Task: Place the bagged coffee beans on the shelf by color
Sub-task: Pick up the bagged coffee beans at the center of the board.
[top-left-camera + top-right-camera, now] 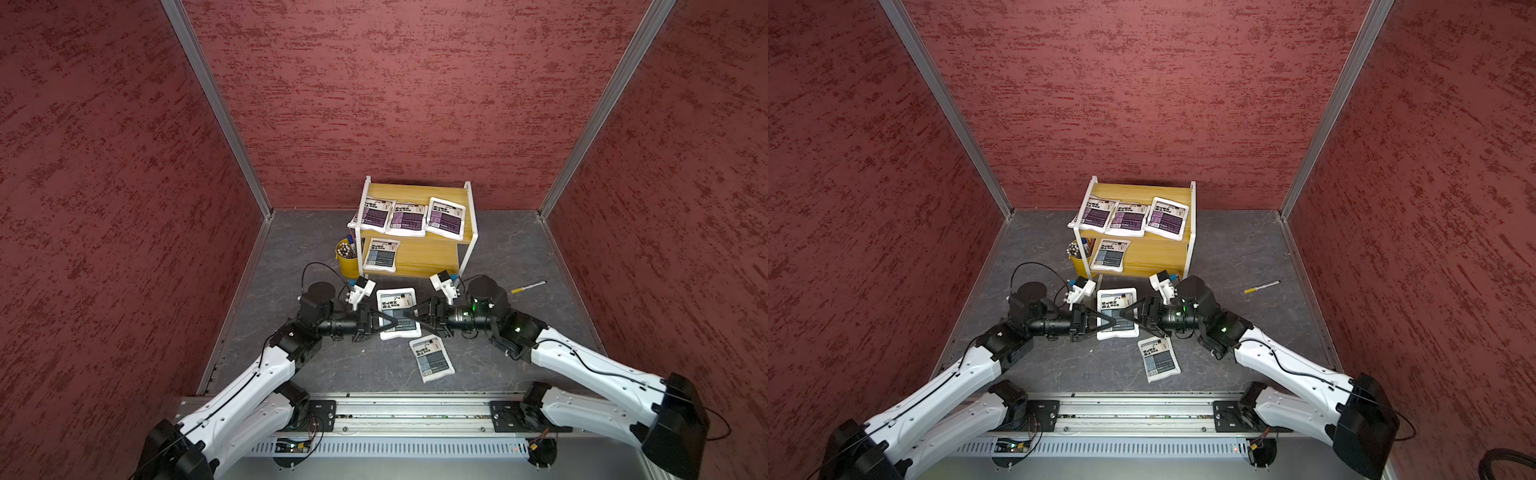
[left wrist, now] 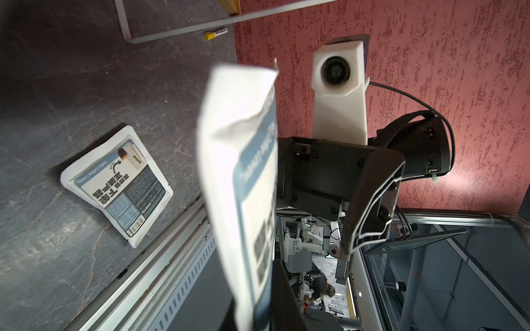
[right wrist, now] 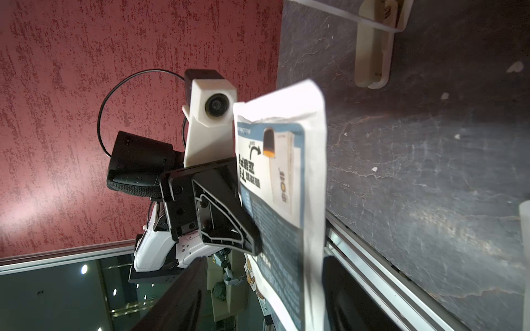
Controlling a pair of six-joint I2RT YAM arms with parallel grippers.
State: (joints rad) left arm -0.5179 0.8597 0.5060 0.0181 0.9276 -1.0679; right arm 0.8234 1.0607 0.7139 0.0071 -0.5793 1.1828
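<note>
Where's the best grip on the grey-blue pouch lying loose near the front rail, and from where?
Likely the white sealed edge on the robot's right side, from above: the pouch lies flat, label up, so only that thin rim offers a pinch.

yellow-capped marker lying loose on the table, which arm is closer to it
Right. The right arm has its wrist just beside the marker; the left arm is on the far side of the held grey-blue pouch, well away.
</note>
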